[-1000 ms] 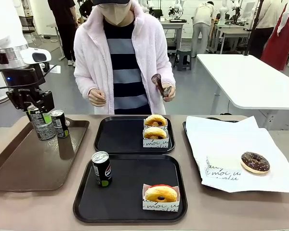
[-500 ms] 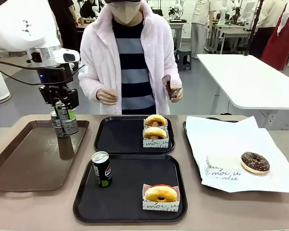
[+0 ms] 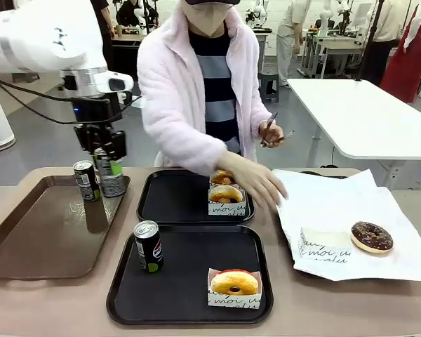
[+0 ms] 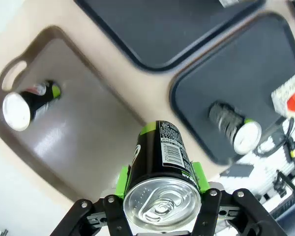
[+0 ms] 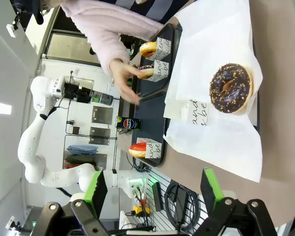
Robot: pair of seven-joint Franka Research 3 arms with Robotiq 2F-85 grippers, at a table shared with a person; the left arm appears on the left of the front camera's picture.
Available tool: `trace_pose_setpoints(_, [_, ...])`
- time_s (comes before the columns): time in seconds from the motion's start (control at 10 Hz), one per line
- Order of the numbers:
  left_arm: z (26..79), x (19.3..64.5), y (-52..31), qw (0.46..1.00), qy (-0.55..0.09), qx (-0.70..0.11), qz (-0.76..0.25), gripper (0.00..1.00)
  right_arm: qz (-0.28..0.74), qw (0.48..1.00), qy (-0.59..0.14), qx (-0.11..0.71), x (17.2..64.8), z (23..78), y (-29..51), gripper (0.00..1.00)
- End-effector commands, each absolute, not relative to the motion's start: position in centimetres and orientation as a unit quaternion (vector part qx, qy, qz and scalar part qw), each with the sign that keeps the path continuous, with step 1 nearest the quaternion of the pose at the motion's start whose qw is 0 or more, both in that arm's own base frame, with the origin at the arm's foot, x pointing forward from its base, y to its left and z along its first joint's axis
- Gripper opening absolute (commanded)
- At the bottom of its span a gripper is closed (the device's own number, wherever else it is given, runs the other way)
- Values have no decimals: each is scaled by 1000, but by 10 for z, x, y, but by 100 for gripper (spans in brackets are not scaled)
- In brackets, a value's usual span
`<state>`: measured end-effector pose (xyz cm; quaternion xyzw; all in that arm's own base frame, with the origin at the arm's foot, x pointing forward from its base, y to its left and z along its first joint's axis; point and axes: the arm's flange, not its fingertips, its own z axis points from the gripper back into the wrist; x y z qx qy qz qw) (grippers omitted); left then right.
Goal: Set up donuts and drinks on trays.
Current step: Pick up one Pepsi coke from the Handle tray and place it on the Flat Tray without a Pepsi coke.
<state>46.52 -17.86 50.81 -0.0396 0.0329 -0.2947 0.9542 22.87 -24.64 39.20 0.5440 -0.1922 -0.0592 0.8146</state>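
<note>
Front view: can [image 3: 112, 181] clamped upright between pads of left gripper [image 3: 109, 160], held over far right corner of brown tray [image 3: 28, 239], just beside far black tray [image 3: 172, 200]. Right wrist view: right gripper [image 5: 152, 189] spread wide, nothing grasped.

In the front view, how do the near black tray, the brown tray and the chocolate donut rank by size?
1. Near black tray and brown tray: they look about alike, and the brown tray runs off the picture's edge, so I won't rank them.
2. Chocolate donut: clearly smallest.
</note>
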Motion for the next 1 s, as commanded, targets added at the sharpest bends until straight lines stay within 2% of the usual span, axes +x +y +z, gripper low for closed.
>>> trace_pose_setpoints(0.0, [523, 410, -114, 944, 36, -60, -321, 58, -52, 812, -194, 548, 228, 391, -248, 100])
trace_pose_setpoints(0.2, [530, 388, -87, 951, 8, -59, -305, 58, -52, 812, -194, 548, 228, 391, -248, 100])
trace_pose_setpoints(0.9, [532, 380, -78, 951, -12, -69, -303, 58, -52, 812, -194, 548, 228, 391, -248, 100])
